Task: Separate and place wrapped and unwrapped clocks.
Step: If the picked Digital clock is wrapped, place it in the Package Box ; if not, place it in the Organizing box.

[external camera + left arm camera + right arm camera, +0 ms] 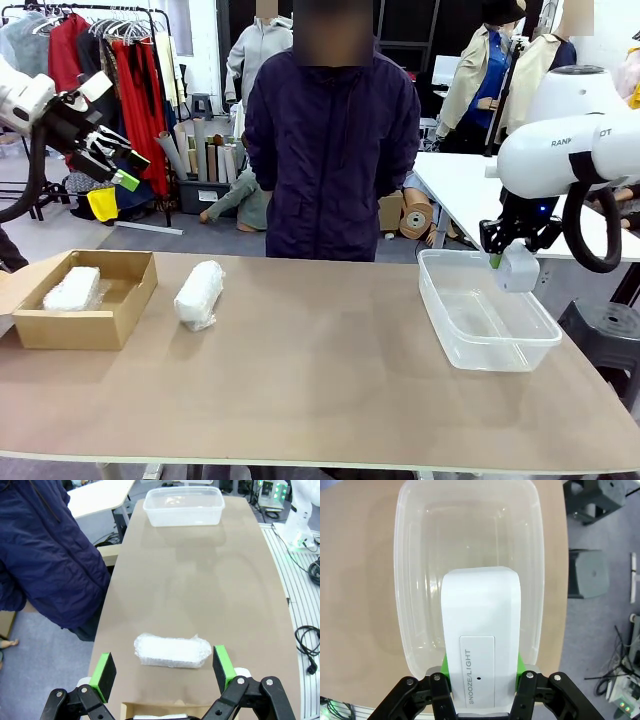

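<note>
1. Right gripper point(481, 669) is clamped on the unwrapped clock point(480, 625), a smooth white block marked SNOOZE/LIGHT, held above the clear tub point(405, 555) at the right end of the table point(320, 380).
2. Left gripper point(165, 672) has its jaws wide apart and holds nothing. It is up high on the left, above a wrapped clock point(171, 650).
3. That bundle lies on the table just beside the cardboard box point(130, 300).
4. Second wrapped clock point(72, 288) lies inside the box.
5. Person point(330, 150) in a dark jacket stands at the far side.
</note>
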`<act>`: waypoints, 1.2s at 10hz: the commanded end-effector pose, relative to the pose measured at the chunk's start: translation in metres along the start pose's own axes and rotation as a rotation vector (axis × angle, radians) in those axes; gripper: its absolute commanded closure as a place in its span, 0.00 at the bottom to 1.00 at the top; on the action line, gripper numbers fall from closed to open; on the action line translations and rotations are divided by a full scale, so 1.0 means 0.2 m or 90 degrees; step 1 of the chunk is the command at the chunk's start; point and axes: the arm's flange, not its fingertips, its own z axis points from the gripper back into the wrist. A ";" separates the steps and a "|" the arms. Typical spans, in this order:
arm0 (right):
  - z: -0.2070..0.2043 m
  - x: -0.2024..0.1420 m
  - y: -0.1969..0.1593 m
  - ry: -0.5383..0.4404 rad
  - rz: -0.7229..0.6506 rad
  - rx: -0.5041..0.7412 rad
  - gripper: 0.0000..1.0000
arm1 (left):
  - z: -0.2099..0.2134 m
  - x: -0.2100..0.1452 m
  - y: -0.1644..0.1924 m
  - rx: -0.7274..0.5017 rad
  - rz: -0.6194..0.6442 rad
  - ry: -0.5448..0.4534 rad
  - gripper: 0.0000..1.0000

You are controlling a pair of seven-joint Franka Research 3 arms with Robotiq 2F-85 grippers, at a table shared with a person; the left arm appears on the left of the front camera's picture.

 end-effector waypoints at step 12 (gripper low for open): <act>-0.61 0.21 0.07 0.066 -0.033 0.030 1.00 | 0.00 0.00 -0.02 -0.001 -0.009 -0.002 0.00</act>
